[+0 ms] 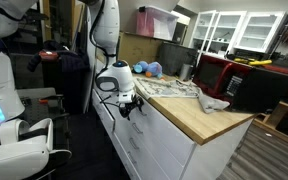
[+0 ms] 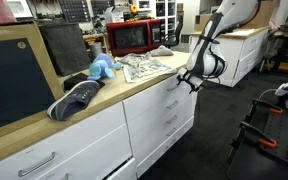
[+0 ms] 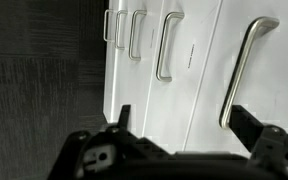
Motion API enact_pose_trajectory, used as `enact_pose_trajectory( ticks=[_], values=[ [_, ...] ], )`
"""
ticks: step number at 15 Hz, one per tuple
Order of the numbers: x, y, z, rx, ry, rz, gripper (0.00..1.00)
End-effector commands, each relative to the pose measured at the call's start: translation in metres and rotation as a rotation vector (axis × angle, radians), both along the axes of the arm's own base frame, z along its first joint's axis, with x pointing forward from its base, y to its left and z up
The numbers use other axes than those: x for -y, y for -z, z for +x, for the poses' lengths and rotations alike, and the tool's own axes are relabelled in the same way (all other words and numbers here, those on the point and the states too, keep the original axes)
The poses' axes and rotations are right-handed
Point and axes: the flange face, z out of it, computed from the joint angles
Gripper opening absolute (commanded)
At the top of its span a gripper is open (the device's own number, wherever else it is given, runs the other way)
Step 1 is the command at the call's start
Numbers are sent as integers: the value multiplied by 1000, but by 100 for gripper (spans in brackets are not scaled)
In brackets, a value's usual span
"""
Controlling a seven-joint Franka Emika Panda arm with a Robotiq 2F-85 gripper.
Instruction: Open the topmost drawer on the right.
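Gripper (image 3: 181, 115) fingers (image 3: 123, 122) spread, holding nothing; handle (image 3: 246, 75) of topmost drawer (image 3: 275, 70) lies just ahead, off-centre toward one of them, long axis square to the closing line

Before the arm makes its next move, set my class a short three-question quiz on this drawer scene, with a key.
1. True or false: the topmost drawer on the right is already pulled out.
2. Choose one: in the wrist view, the gripper is (A) open, (B) shut on a cloth, (C) out of sight.
3. Fill in the blank: the microwave standing on the counter is ___ in colour.

Key: 1 false, its front sits flush with the others. 2 A. 3 red.
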Motion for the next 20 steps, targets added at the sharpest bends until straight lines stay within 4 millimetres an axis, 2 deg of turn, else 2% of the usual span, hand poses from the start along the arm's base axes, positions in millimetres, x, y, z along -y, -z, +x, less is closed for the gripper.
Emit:
enact_pose_trajectory(
  ticks=[1,4,6,15,16,19,20],
  values=[
    [6,-1,21,49,-12,14,100],
    [14,1,33,65,-12,3,100],
    [14,6,33,61,-14,12,100],
    [0,40,10,-1,-20,71,100],
    [-4,52,4,-21,-24,76,100],
    [-1,65,10,-19,-25,58,100],
    [-2,64,10,-16,-25,56,100]
  ],
)
